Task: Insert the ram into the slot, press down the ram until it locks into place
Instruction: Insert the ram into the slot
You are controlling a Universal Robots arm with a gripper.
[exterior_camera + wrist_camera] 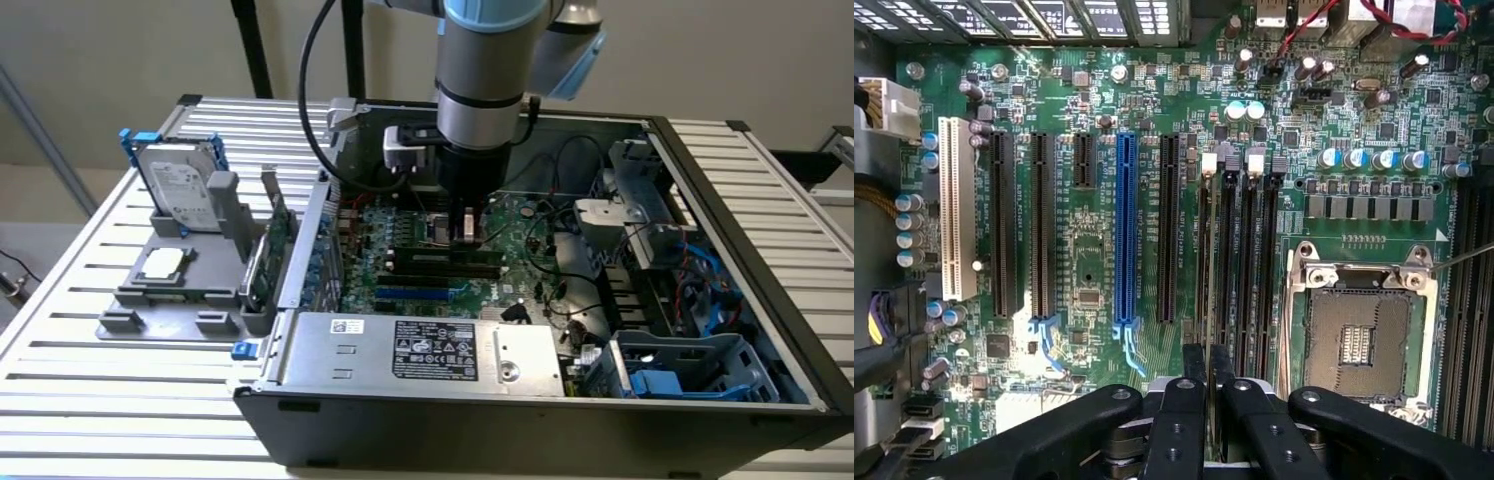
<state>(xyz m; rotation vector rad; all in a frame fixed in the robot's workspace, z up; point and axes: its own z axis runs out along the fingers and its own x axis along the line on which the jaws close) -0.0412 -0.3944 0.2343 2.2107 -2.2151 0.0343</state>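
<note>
The ram (430, 256) is a long thin green stick standing on edge in a black slot (400, 268) of the motherboard (400, 225) inside the open PC case. My gripper (466, 230) comes straight down onto the right part of the stick. In the wrist view the gripper (1208, 385) has its black fingers (1182, 420) drawn close together on the ram's top edge (1204, 300). That edge runs in line with the outermost of the black slots (1226, 260).
A silver power supply (427, 350) sits at the case's front. Cables and a drive cage (654, 230) fill the exterior view's right. On the exterior view's left, a grey fixture (167, 285) holds a hard drive (180, 190) and an upright green card (276, 250). The CPU socket (1354, 330) lies beside the slots.
</note>
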